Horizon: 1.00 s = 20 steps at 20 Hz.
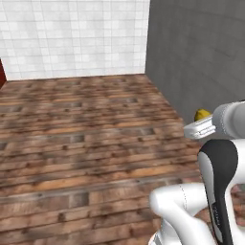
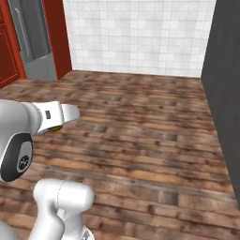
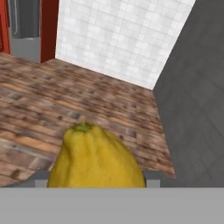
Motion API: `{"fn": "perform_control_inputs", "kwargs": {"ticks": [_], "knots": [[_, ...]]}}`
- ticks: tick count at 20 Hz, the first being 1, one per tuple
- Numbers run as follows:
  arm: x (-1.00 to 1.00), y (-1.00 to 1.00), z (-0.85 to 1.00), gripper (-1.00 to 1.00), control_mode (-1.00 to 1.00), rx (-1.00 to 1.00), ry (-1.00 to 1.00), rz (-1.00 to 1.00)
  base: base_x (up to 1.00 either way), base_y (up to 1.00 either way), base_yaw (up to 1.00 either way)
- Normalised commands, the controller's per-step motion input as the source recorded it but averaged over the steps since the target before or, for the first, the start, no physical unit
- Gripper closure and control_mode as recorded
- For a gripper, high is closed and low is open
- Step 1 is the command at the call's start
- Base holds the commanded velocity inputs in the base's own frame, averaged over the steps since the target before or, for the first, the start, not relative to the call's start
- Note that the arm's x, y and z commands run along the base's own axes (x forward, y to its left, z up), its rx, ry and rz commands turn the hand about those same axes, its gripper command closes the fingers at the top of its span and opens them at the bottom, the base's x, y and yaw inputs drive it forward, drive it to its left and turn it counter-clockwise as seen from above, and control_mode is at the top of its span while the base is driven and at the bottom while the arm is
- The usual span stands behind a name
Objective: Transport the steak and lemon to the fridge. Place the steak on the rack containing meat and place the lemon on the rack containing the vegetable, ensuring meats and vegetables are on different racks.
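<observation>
Carrying the lemon (image 3: 95,157) through open floor, the gripper (image 3: 96,179) has its jaws pressed in against the fruit's two sides, each finger showing as a grey nub at the fruit's edge in the hand view. From the left base view a small yellow sliver (image 1: 201,115) peeks out beyond the white wrist, held up in the air, well above the wooden floor (image 1: 86,139). From the right base view it is mostly tucked under the white hand, with a dull yellow-brown bit (image 2: 56,127) showing beneath.

Close up the lemon is bright yellow, lumpy and ribbed along its length, tapering to a little greenish nub at the far end. It bulges past the fingers, so I'd judge the hold is on a rounded, sloping skin and not on any flat face.

That's the worry from here. A rounded fruit clamped at two points could roll or squirt out if the base turns sharply or the arm swings fast, and a drop would send it rolling across the planks. The dark grey wall (image 1: 201,52) stands close on the right side, and a wide swing could knock the hand against it. Farther off are the white tiled wall (image 3: 118,39) and, at the far left, a red frame (image 2: 56,37) around a grey panel (image 2: 33,42). I can't make out any shelves from here.
</observation>
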Motion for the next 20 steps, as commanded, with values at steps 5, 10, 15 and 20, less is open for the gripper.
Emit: {"fn": "perform_control_inputs", "kwargs": {"ticks": [5,10,15,20], "knots": [[0.0,0.0,0.0,1.0,1.0,0.0,0.0,0.0,0.74,1.0,-0.2],[0.0,0.0,0.0,1.0,1.0,0.0,0.0,0.0,1.0,1.0,-0.11],[0.0,0.0,0.0,1.0,1.0,0.0,0.0,0.0,1.0,0.98,-0.08],[0.0,0.0,0.0,1.0,1.0,0.0,0.0,0.0,1.0,0.18,0.0]]}}
